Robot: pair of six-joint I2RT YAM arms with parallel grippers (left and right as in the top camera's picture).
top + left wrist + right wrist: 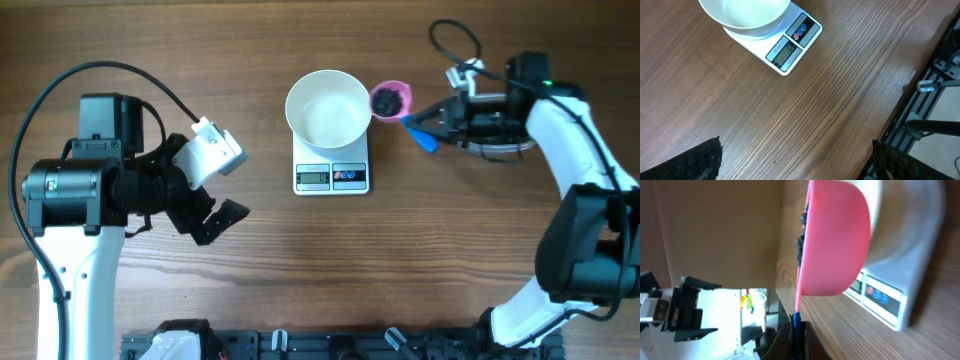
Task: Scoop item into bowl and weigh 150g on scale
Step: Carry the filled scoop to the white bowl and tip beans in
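My right jaws are shut on the blue handle (424,138), right of the bowl (325,115). The handle's axis points bowlward. The scoop (402,88), holding the item (386,100), sits just beside the bowl's right rim. The bowl is on the scale (332,177). My left jaws are wide open, empty, well left.

You had a white bowl (327,107), white scale (332,178), pink scoop (406,92) with blue handle (424,139), black grains (387,100), brown wood-grain table (260,260).

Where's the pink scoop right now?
Overhead view: the pink scoop, loaded with beans, is held by the right gripper just right of the bowl on the scale.
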